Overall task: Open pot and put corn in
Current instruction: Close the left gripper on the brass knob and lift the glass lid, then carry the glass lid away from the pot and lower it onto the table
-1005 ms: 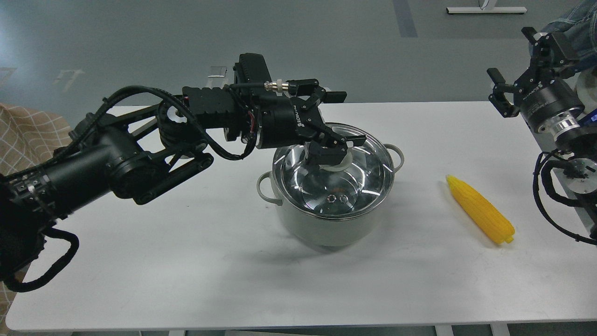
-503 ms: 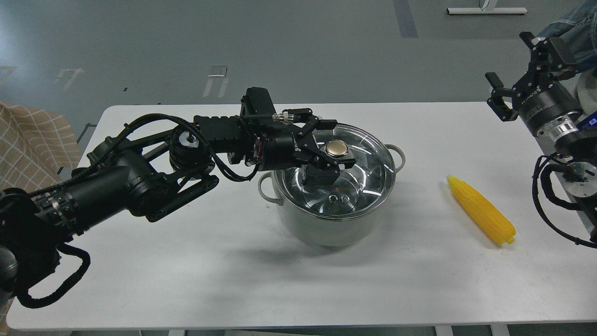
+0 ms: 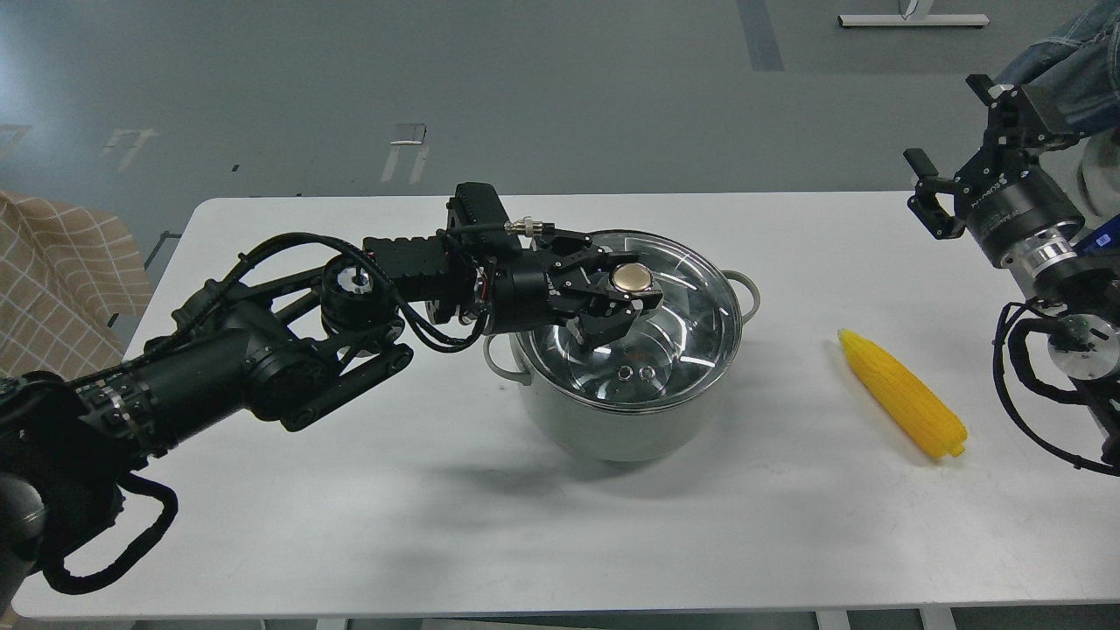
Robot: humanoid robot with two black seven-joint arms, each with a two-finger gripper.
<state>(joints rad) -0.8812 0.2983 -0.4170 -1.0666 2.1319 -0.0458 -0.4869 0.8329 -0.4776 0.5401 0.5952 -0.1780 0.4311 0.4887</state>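
Observation:
The pale grey-green pot [image 3: 612, 429] stands mid-table with its glass lid [image 3: 682, 332] on it. My left gripper [image 3: 612, 296] reaches in from the left, and its fingers are closed in on both sides of the lid's brass-coloured knob [image 3: 632, 278]. The lid still rests on the pot's rim. The yellow corn [image 3: 901, 404] lies on the table to the right of the pot, pointed end away from me. My right gripper [image 3: 949, 140] is open and empty, raised above the table's far right edge and well apart from the corn.
The white table [image 3: 350, 490] has bare surface in front of and left of the pot. A checked cloth [image 3: 52, 280] is off the table's left edge. My right arm's cables [image 3: 1032, 394] hang by the right edge near the corn.
My left gripper came down from above the lid to knob height and its fingers narrowed around the knob. My right gripper sank and drifted slightly left. The pot, lid and corn did not move.

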